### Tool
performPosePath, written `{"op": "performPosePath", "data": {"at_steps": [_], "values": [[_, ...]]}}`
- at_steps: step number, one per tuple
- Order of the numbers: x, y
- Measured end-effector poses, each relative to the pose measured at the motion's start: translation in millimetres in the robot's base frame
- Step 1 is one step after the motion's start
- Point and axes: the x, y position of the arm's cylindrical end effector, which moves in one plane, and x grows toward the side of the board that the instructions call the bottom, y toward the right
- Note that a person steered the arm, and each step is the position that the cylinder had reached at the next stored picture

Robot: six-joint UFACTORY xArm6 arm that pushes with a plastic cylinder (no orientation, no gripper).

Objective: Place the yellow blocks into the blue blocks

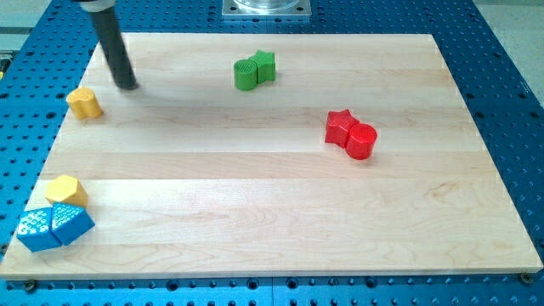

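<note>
Because the wooden surface (272, 204) is smooth and level, any block on it should slide readily, so I judge pushes must be gentle and squarely aimed; two blue blocks (53, 227) sit touching at the view's bottom left corner, one yellow block (66, 189) already against their upper edge; the other yellow block (85, 103) lies near the left edge, well above them; my tip (127, 86) stands just to its upper right, apart from it; there are no fingers to report, only the rod; the block looks light, stiff and small, likely to spin if struck off-centre, so contact belongs on its upper face, mid-width.
</note>
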Motion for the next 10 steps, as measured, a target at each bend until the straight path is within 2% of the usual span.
{"op": "performPosePath", "data": {"at_steps": [1,2,3,4,5,6,7,8,10], "values": [[62,-12],[40,-4],[36,-41],[64,-64],[161,-23],[155,-19],[126,-8],[138,35],[191,36]]}}
